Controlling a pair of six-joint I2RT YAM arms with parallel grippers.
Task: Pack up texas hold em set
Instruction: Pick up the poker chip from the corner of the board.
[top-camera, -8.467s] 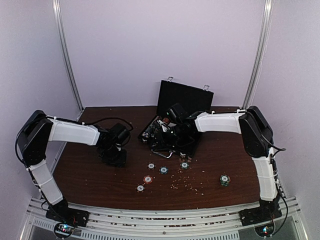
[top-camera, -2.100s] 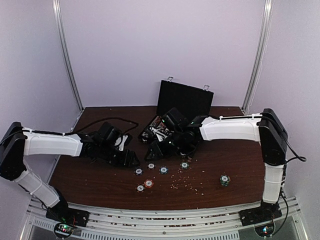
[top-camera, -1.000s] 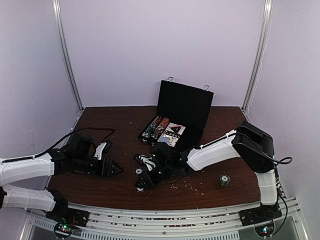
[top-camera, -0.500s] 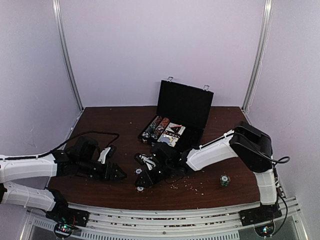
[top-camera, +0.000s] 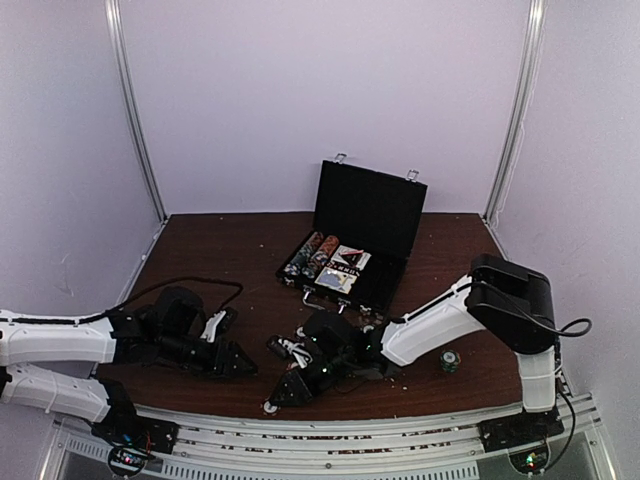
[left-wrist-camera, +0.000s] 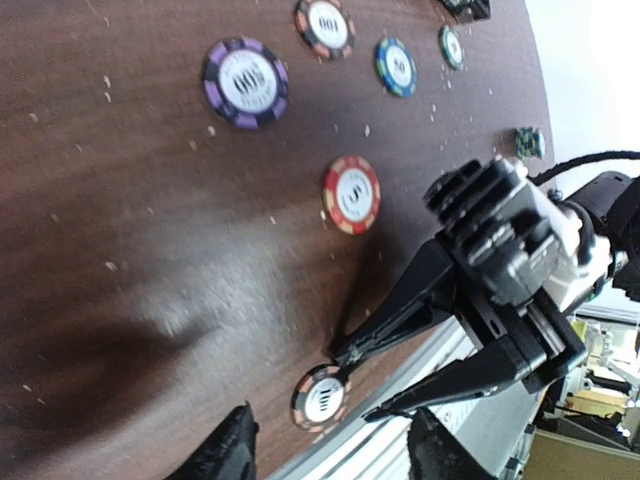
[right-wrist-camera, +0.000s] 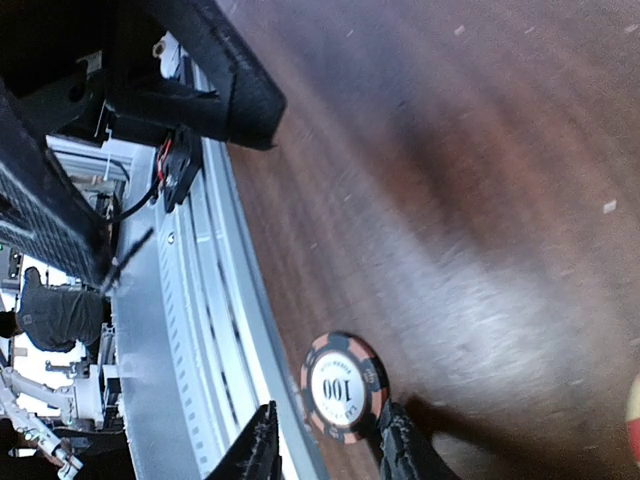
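Observation:
The black case (top-camera: 368, 208) stands open at the back, with chip rows and cards inside. A black-and-orange 100 chip (right-wrist-camera: 343, 387) (left-wrist-camera: 321, 397) (top-camera: 270, 408) lies flat at the table's near edge. My right gripper (right-wrist-camera: 328, 450) (top-camera: 281, 393) is open and straddles it: one fingertip (left-wrist-camera: 347, 352) touches the chip's rim, the other hangs over the rail. My left gripper (left-wrist-camera: 330, 465) (top-camera: 240, 365) is open and empty, low over the table just left of the chip. Purple (left-wrist-camera: 245, 82), orange (left-wrist-camera: 326, 24), blue (left-wrist-camera: 396, 66) and red (left-wrist-camera: 351, 194) chips lie loose on the wood.
A small stack of green chips (top-camera: 449, 361) (left-wrist-camera: 528, 141) sits near the right arm's base. A metal rail (right-wrist-camera: 205, 330) runs along the table's near edge right beside the chip. Crumbs are scattered over the brown tabletop (top-camera: 220, 250). The left gripper's fingers (right-wrist-camera: 215, 75) loom close to the right one.
The right gripper has slid toward the near edge, and the 100 chip has moved with it to the rim. The left gripper has moved right, closer to it, its jaws a little wider.

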